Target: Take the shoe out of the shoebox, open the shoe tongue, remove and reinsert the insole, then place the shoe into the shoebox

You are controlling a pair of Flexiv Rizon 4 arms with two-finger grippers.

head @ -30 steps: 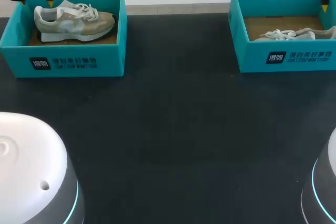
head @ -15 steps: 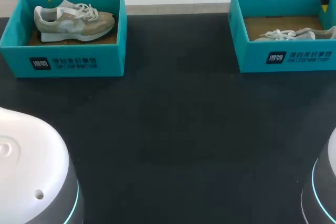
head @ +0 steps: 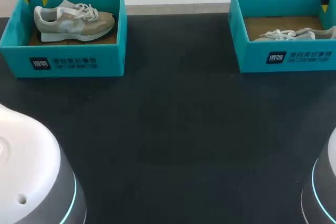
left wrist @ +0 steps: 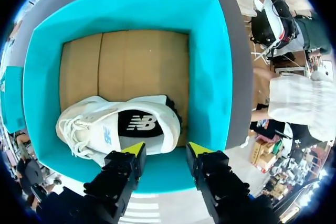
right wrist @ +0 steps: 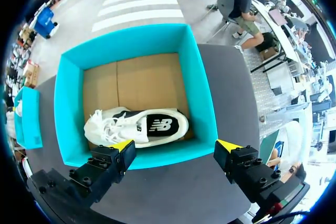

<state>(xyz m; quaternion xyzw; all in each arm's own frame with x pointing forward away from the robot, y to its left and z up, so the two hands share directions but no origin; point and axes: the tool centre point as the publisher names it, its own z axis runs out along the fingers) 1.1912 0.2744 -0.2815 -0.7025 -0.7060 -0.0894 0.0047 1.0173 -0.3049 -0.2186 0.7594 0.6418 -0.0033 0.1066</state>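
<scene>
Left shoe (left wrist: 118,127) is seen just ahead of the left gripper (left wrist: 167,149), whose fingers are held apart with nothing clamped. The heel is turned toward the yellow tips (left wrist: 135,148). This gripper is hung over the wall of the left shoebox (left wrist: 210,77) nearest that heel, and the shoe is laid on the box's brown floor. The right gripper (right wrist: 176,145) is spread wider, also with nothing held, above the right shoebox (right wrist: 68,103), in which the right shoe (right wrist: 139,127) is laid.

Compared with one second ago, the left gripper has been shifted toward 3 o'clock in the head view and turned. Both tips were shown then, and both are shown now at the box's far left corner. The left arm base (head: 31,171), at 7 o'clock, has been turned as well. The right gripper, both shoes and both boxes are unchanged.

Dark print (head: 63,63) is carried on each box's front wall, and a white logo (left wrist: 140,123) on each dark insole.

The insoles are shown only by the wrist views. The printed fronts, at 10 and 2 o'clock on the dark table (head: 173,129), are shown only by the head view. There a single right tip is visible, so the right gripper's spread is told by its wrist view alone.
</scene>
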